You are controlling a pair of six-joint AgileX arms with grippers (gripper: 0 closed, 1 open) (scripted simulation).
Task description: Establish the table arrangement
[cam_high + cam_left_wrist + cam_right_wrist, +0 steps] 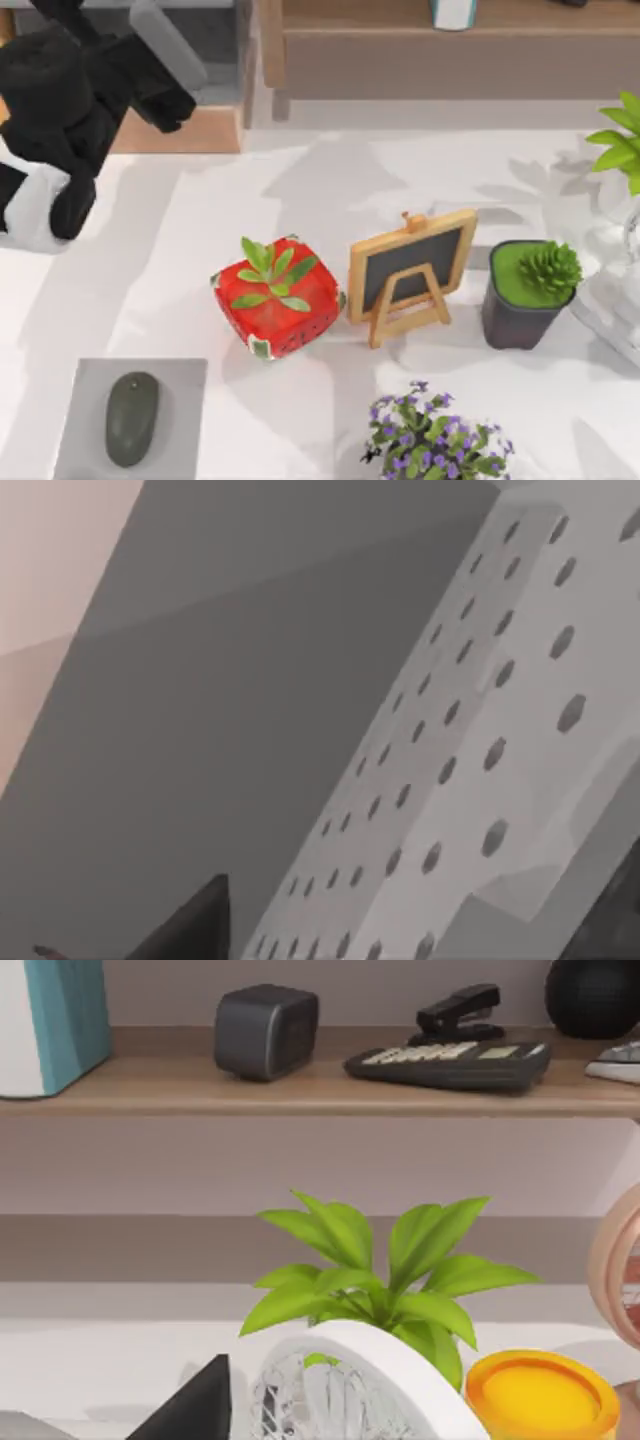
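The white table (150,260) spreads across the top view. On it stand a red square watermelon-patterned pot with a green plant (277,297), a small wooden easel chalkboard (410,272) and a dark pot with a green succulent (528,292). My left arm is raised over the table's back left corner, and its gripper (165,100) hangs above the shelf edge, far from these things. A dark part of my left gripper (190,930) points at a perforated white panel (500,720). A dark part of my right gripper (195,1410) shows in front of a white wire fan (340,1390).
A grey mat (175,395) with a dark mouse (131,418) lies at the front left. Purple flowers (435,440) stand at the front edge and a leafy plant (622,140) at the right. The wooden shelf (400,40) along the back holds a calculator (450,1060) and stapler (460,1010).
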